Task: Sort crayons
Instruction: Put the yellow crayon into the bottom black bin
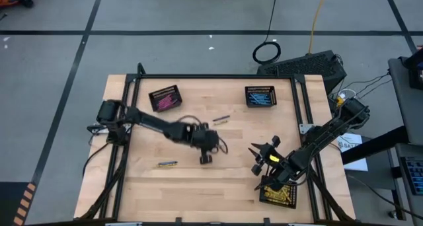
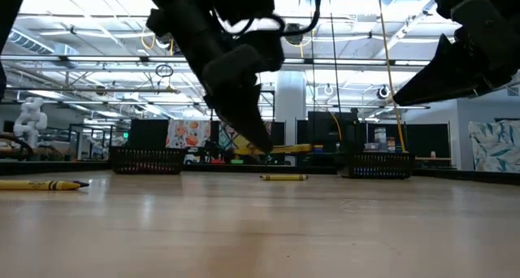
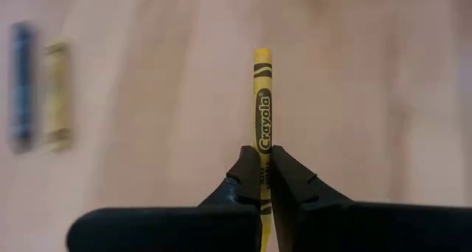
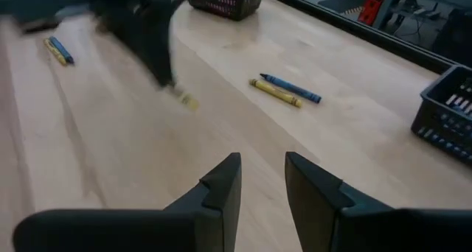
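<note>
A light wooden table (image 1: 198,180) with a black metal frame is seen from above, with two dark robot arms reaching over it. The left end effector (image 3: 264,180) is positioned near the middle of the table and is closed on a yellow paper-wrapped crayon (image 3: 262,119), which is pinched between the two dark fingers (image 3: 245,175) and is seen lifted off the table in the low view. The right end effector (image 4: 262,180) is held above the table's right side, its fingers parted with nothing between them. A blue crayon and a yellow crayon are laid side by side as a pair (image 1: 221,119) at the table's centre, and a second blue and yellow pair (image 1: 167,164) is laid nearer the front left. Three black mesh rectangular baskets are set on the table: one with pink crayons (image 1: 164,98) at the back left, one with blue crayons (image 1: 260,96) at the back right, and one with yellow crayons (image 1: 279,195) at the front right, partly covered by the right arm.
</note>
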